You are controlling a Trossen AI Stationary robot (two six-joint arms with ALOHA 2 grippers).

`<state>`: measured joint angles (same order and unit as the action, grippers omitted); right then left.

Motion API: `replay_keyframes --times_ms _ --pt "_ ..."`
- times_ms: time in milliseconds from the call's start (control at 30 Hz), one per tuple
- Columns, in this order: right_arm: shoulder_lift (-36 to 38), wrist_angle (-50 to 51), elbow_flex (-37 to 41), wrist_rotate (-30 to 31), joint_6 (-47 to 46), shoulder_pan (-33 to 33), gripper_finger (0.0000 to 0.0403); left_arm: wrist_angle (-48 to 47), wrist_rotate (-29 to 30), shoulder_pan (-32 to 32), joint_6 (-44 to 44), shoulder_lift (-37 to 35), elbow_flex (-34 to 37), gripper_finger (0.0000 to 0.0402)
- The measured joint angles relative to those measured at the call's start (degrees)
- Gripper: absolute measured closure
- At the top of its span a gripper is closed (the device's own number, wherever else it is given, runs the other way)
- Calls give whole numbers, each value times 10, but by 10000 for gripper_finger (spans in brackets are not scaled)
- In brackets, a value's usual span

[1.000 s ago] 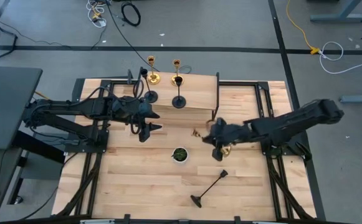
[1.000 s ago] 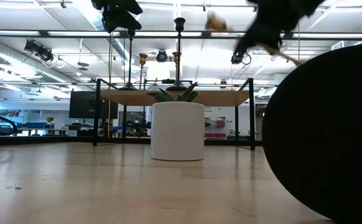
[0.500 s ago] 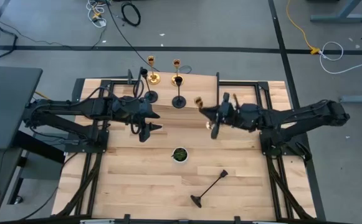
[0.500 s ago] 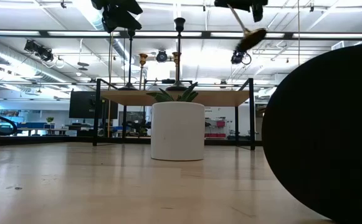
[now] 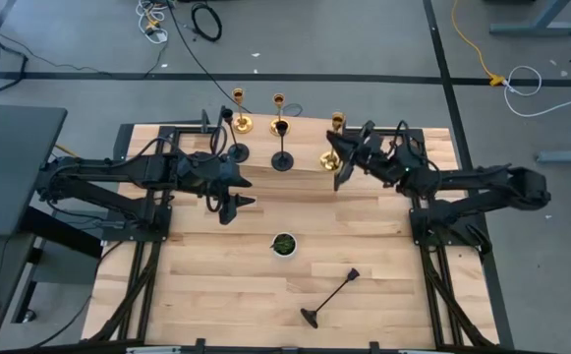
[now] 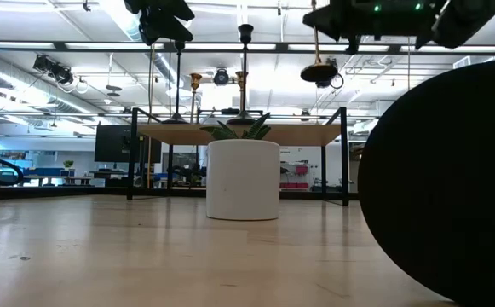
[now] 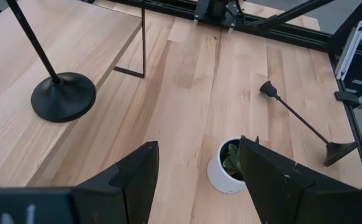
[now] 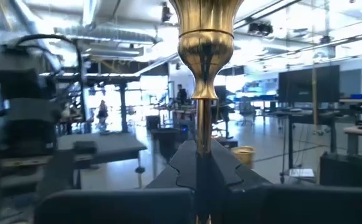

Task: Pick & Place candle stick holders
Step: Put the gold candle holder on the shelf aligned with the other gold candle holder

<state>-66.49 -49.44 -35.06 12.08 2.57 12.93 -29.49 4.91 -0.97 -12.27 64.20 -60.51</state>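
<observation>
Above the right end of the raised wooden shelf point(image 5: 295, 147) at the far side of your counter point(image 5: 226, 285), your right pincer point(image 5: 346, 159) is clamped tight on the stem of a gold candle stick holder point(image 5: 336, 147), carried upright; the right wrist view shows the two dark fingers point(image 8: 187, 168) pressed against the golden stem point(image 8: 200, 93) just below its cup, and the low view shows the round base point(image 6: 318, 72) hanging clear in the air. On the shelf you already have four holders standing upright: two gold ones point(image 5: 241, 110) point(image 5: 278, 101) at the far edge and two black ones point(image 5: 236, 149) point(image 5: 282, 157) nearer you, side by side. Your left pincer point(image 5: 228, 204) waits with its fingers spread wide and nothing between them, held in the air over the counter just in front of the shelf's left part; from its wrist view you look down between the fingers point(image 7: 137, 177) at the white pot on the counter. One more black candle stick holder point(image 5: 331, 297) lies on its side on the near right part of the counter, well apart from both arms. Between it and the shelf sits a small white pot with a green plant point(image 5: 284, 244), near the counter's middle.
</observation>
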Motion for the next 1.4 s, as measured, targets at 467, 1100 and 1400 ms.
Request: replay_keyframes --times_ms 467,1100,1400 --pt "-133 -144 -9 -134 -51 145 398 1 0 0 0 0 0 179" --pt "-279 -208 -74 -216 -37 235 398 22 5 0 39 0 0 179" --pt "-305 -217 -74 -221 -51 260 399 29 15 0 40 0 0 179"
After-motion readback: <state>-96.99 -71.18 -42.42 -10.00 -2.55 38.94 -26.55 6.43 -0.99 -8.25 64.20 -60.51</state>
